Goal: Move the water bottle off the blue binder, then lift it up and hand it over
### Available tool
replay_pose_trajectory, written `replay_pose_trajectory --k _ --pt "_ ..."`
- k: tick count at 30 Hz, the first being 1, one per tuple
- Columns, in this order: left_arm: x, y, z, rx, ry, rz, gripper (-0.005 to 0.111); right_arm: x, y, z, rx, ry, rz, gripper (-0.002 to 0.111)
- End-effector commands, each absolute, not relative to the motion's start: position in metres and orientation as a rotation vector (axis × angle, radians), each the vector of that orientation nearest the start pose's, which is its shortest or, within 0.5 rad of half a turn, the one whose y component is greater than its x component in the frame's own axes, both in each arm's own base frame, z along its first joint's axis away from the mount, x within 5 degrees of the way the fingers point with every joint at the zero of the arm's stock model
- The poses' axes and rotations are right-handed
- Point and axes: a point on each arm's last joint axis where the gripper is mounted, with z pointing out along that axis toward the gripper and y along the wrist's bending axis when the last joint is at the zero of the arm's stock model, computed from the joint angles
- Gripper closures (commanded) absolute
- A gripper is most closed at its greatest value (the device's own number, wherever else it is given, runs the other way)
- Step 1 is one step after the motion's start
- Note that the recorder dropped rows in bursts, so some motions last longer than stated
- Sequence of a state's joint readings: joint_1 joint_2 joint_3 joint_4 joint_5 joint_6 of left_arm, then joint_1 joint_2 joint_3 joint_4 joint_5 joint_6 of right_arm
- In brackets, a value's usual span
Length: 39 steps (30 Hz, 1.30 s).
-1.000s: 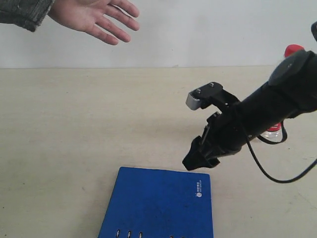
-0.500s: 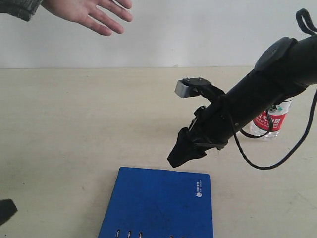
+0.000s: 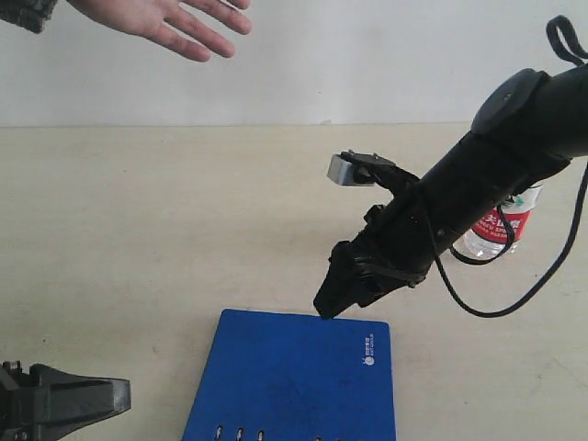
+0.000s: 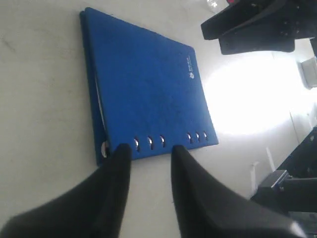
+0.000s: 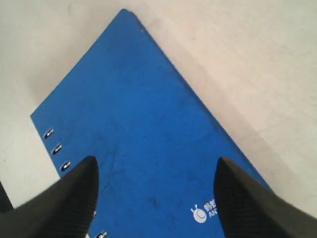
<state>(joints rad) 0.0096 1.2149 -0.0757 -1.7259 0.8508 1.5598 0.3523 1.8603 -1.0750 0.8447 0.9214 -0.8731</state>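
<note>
The blue binder (image 3: 294, 377) lies flat near the table's front edge, with nothing on it. The water bottle (image 3: 501, 225) stands on the table at the right, off the binder, its top hidden behind my right arm. My right gripper (image 3: 329, 301) hangs just above the binder's far edge. In the right wrist view it (image 5: 156, 168) is partly open over the binder (image 5: 148, 129), holding nothing. My left gripper (image 3: 69, 404) sits low at the front left. Its fingers (image 4: 119, 158) stand apart at the binder's riveted edge (image 4: 148, 94), with that edge showing between them.
A person's open hand (image 3: 170, 20) reaches in at the top left, above the far side of the table. A black cable (image 3: 501, 308) loops under my right arm. The tabletop (image 3: 165, 220) is pale beige, with a white wall behind it.
My right arm moved slightly left, still hiding part of the bottle. My left gripper came into the exterior view at the front left. The hand shifted slightly.
</note>
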Motion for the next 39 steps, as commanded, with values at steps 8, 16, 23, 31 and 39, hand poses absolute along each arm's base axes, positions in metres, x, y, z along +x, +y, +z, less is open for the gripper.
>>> replay_pose_trajectory --k 8,16,23,31,39 --pt "0.145 -0.073 0.112 0.027 2.522 -1.321 0.036 0.271 0.208 0.155 -1.637 2.413 0.47 0.047" --pt "0.172 -0.081 0.096 -0.033 2.486 -1.565 0.036 0.295 0.206 0.136 -1.465 2.394 0.323 0.047" --pt "0.173 -0.082 0.094 -0.043 2.48 -1.595 0.036 0.313 0.181 0.113 -1.289 2.546 0.356 0.048" --pt "0.167 -0.096 0.094 0.149 2.479 -1.597 0.036 0.287 0.177 0.124 -1.501 2.615 0.883 0.048" --pt "0.163 -0.101 0.094 0.215 2.48 -1.602 0.036 0.276 0.191 0.146 -1.444 2.599 1.312 0.048"
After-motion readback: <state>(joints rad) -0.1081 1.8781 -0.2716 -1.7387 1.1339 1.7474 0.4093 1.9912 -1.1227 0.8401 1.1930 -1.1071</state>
